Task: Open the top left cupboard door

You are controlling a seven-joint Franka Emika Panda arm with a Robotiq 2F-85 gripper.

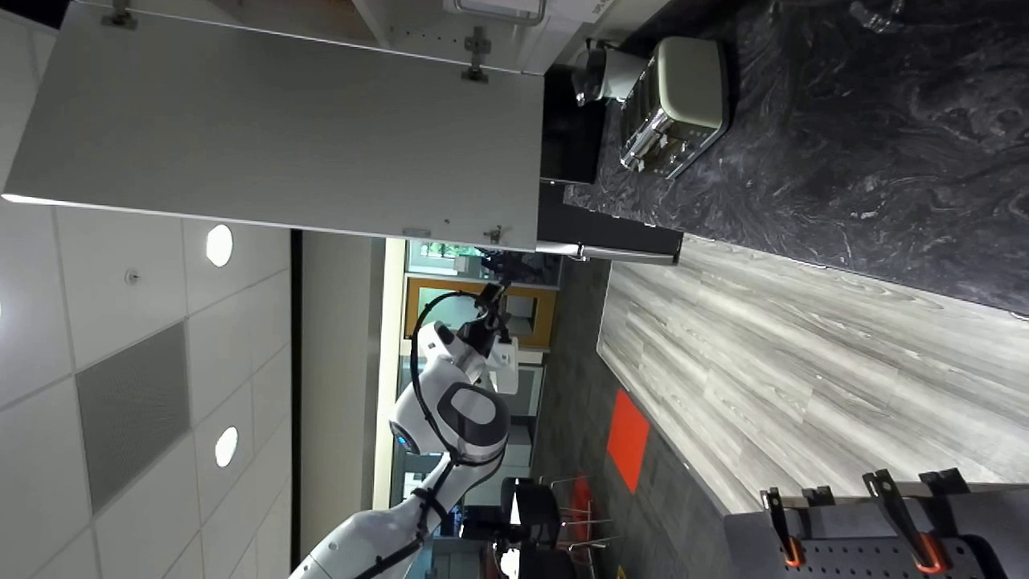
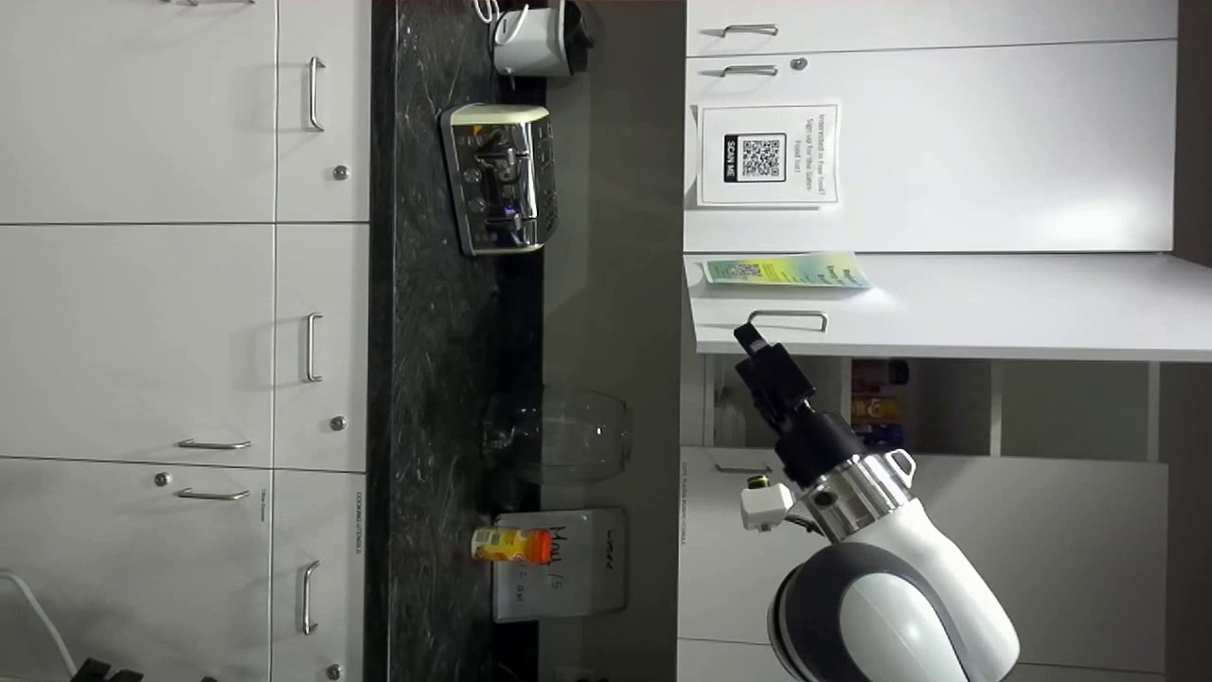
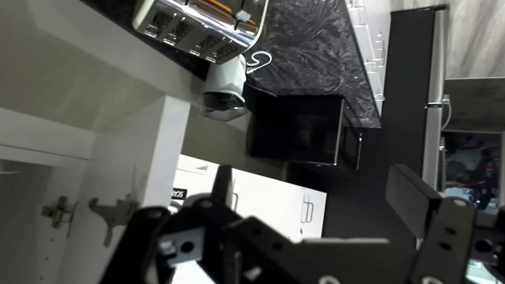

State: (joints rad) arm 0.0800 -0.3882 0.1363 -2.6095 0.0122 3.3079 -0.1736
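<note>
open cupboard door point(image 1: 273, 141) blocks one side; shelf opening point(image 2: 1037, 407) beside it passable; room between spread fingers point(image 3: 412, 199).

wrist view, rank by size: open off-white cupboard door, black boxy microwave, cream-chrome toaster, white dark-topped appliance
Open off-white cupboard door
Black microwave and cream-chrome toaster: too alike, toaster cropped
White dark-topped appliance

Whiteboard point(image 2: 606, 578) behind the bottle point(image 2: 509, 546) says "May", drawer point(image 2: 331, 576) under it's tagged "COOKING UTENSILS", sheet point(image 2: 769, 156) higher up goes "SCAN ME".

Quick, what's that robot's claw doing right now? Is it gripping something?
Gripper: open, holding nothing; its fingers stand wide apart in the wrist view.
</note>
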